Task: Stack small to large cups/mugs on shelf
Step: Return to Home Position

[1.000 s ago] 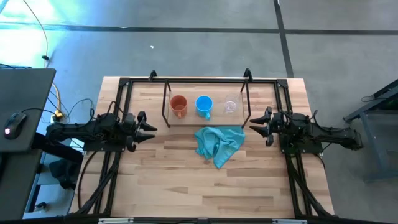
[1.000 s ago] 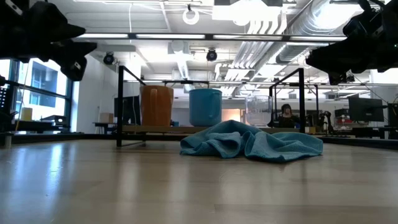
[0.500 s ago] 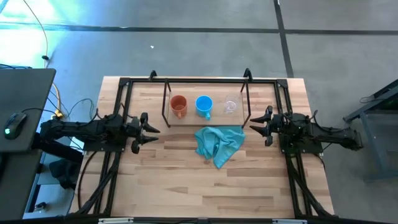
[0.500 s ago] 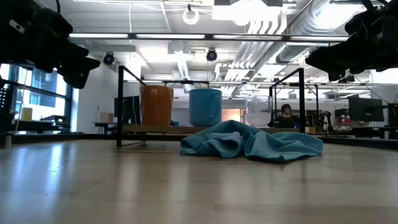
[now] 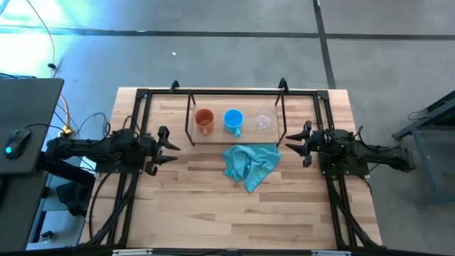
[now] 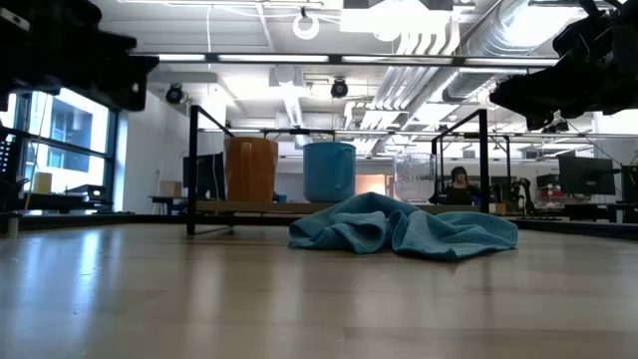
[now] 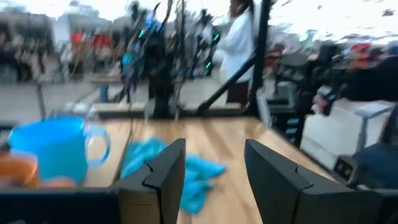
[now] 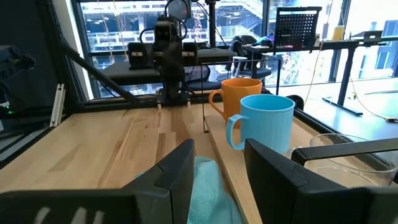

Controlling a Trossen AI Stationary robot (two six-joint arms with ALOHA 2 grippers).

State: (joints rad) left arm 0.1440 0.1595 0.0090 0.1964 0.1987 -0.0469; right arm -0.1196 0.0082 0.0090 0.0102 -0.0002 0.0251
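Wood table (image 5: 213, 213) carries the shelf (image 5: 213, 136) at twelve o'clock. My left gripper (image 5: 175, 151) hangs at nine o'clock and my right gripper (image 5: 289, 147) at three, fingers of both spread apart. Teal cloth (image 5: 250, 163) lies at centre, just before the shelf. On the shelf stand the orange-brown mug (image 5: 204, 121), blue mug (image 5: 233, 120) and glass cup (image 5: 264, 121).

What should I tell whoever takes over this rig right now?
Left gripper: open, empty, at the table's left side.
Right gripper: open, empty, at the right side.
On the shelf in a row: glass cup, blue mug, orange-brown mug, small to large.
Teal cloth lies on the table by the shelf.
Done: all three placed. To do: only parking the arms, it seems.
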